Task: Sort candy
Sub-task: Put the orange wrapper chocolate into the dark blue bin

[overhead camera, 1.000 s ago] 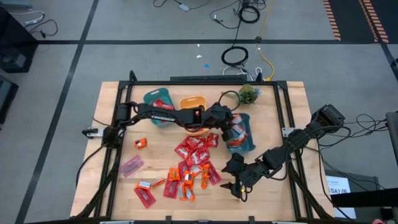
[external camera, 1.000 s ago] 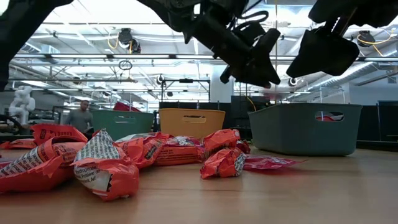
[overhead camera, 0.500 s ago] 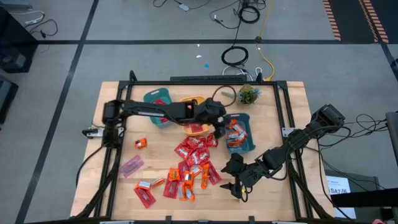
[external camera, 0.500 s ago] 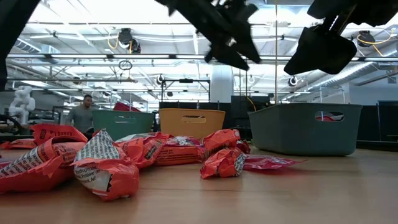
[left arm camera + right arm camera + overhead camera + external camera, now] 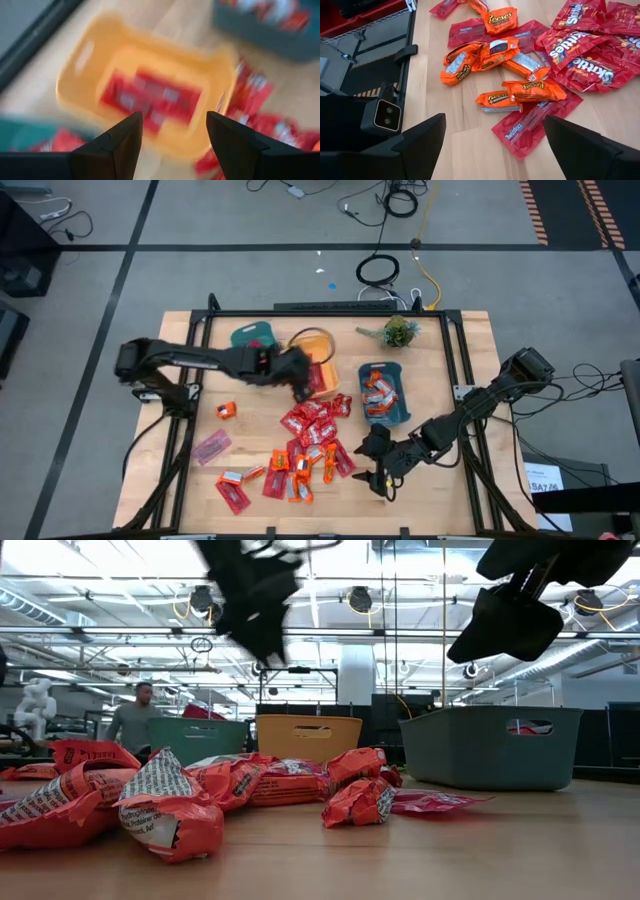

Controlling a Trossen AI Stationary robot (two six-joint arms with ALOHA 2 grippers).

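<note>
- The candy (image 5: 312,442) lay heaped mid-table, before three bins (image 5: 385,394).
- The left gripper (image 5: 303,386) hung over the middle bin (image 5: 316,366).
- The right gripper (image 5: 381,477) hung right of the heap.
- A plant (image 5: 400,332) stood behind the right bin.

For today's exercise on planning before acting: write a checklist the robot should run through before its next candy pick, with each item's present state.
1. Left end effector empty, fingers apart: ok.
2. Right end effector open, nothing held: ok.
3. Orange plastic bin upright, red wrapped candy inside: ok.
4. Teal plastic bin upright on the wooden table: ok.
5. Loose pile of red and orange wrapped candies all sorted: not ok.
6. Left arm steady: not ok.
</note>
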